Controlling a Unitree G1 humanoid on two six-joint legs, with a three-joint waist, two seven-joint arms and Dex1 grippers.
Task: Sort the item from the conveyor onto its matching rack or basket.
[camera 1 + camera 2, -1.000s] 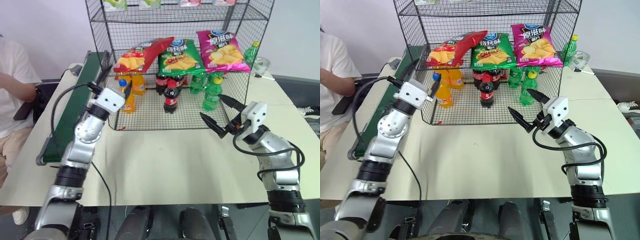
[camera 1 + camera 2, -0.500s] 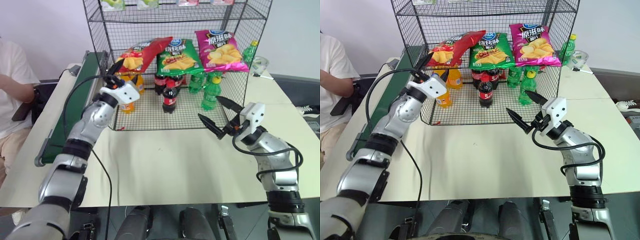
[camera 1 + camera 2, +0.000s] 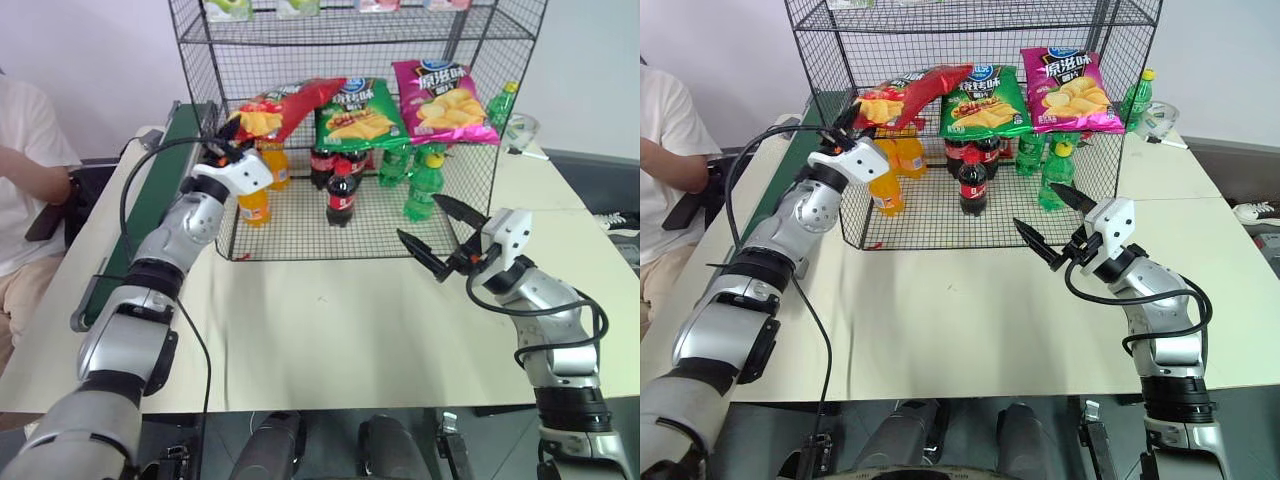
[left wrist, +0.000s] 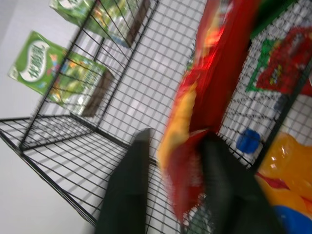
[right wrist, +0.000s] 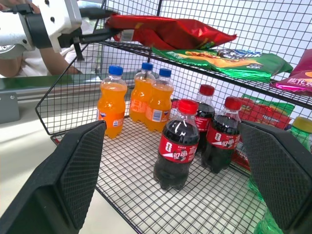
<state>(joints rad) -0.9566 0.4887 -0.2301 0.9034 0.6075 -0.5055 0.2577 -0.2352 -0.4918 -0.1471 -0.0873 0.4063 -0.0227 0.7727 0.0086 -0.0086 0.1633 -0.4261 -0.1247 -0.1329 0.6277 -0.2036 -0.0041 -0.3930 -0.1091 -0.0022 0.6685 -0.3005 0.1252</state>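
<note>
Fingers of the left gripper (image 3: 852, 113) are pinching the corner of the red crinkly chip bag (image 3: 912, 92) lying on the dark-grey wire-mesh rack (image 3: 830, 60) shelf beside the green chip bag (image 3: 985, 100). Right gripper (image 3: 1052, 225) is hovering spread wide, empty.

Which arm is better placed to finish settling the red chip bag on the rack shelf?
The left. Its tool is shut on the red chip bag's corner at the rack shelf edge. The right tool hangs open over the table in front of the rack, away from the bag.
</note>
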